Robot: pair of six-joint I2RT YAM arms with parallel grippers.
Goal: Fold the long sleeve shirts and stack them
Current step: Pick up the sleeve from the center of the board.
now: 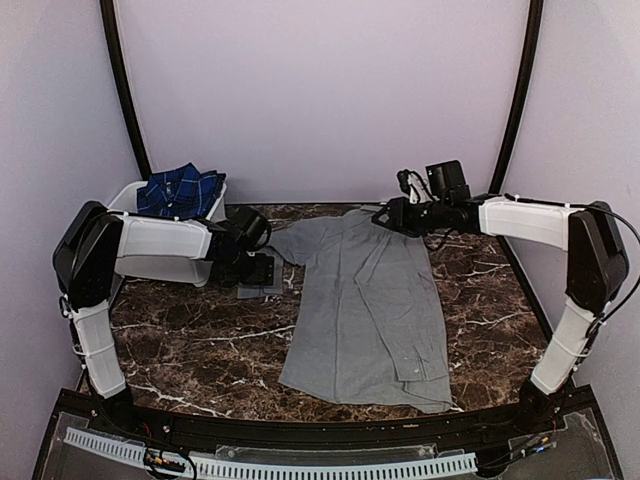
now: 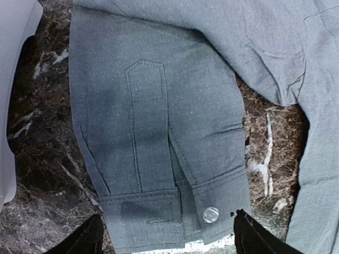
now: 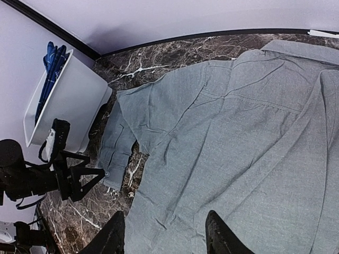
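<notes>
A grey long sleeve shirt (image 1: 365, 300) lies spread flat across the marble table, collar toward the back. Its left sleeve (image 2: 159, 132) is folded down beside the body, and the buttoned cuff (image 2: 153, 217) rests on the table. My left gripper (image 2: 169, 244) hovers over that cuff, open, with one finger on each side and nothing held. The right gripper (image 1: 381, 215) hangs open above the shirt's back right shoulder, and the cloth (image 3: 238, 132) lies untouched below its fingers. A navy-and-blue plaid shirt (image 1: 180, 190) sits bundled in the tub.
The white plastic tub (image 1: 125, 198) stands at the back left, right behind the left arm. Bare marble table (image 1: 190, 340) lies to the left of the grey shirt and in front of it. Dark frame posts rise at both back corners.
</notes>
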